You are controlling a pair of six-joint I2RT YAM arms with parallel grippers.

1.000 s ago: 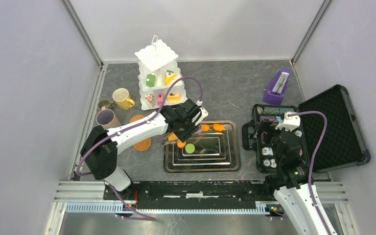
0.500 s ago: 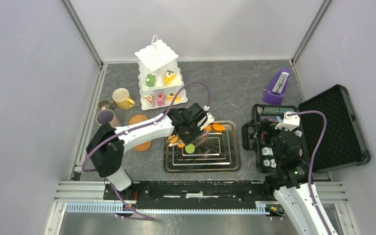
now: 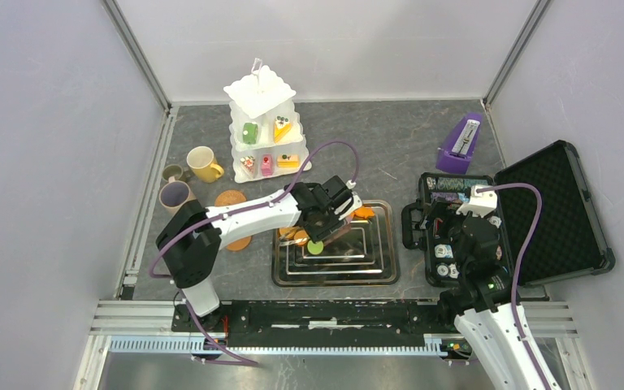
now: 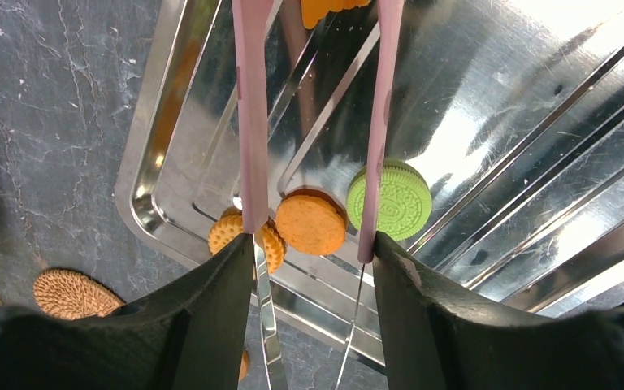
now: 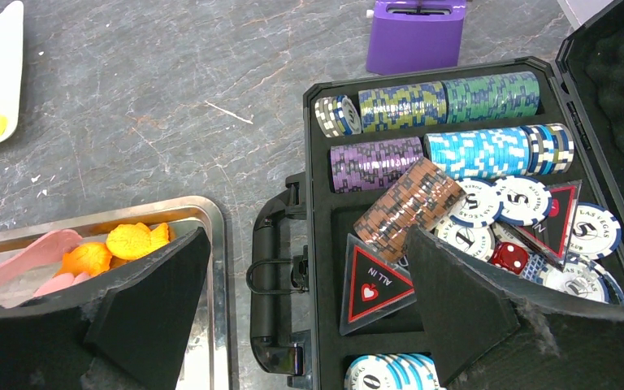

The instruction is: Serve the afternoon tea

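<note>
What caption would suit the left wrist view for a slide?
Left gripper holds pink tongs over the steel tray; an orange biscuit shows between their arms, a green biscuit beside it.

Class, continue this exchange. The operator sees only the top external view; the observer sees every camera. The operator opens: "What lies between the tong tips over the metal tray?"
Observer: In the left wrist view, the pink tongs held by the left gripper straddle one orange biscuit. Neither arm appears to touch it.
Operator: And the green one?
Observer: The green biscuit lies just outside the tongs, with one arm crossing its edge.
Operator: Is the right arm carrying anything?
Observer: No. In the right wrist view, the right gripper has its jaws wide and empty above the black case.
</note>
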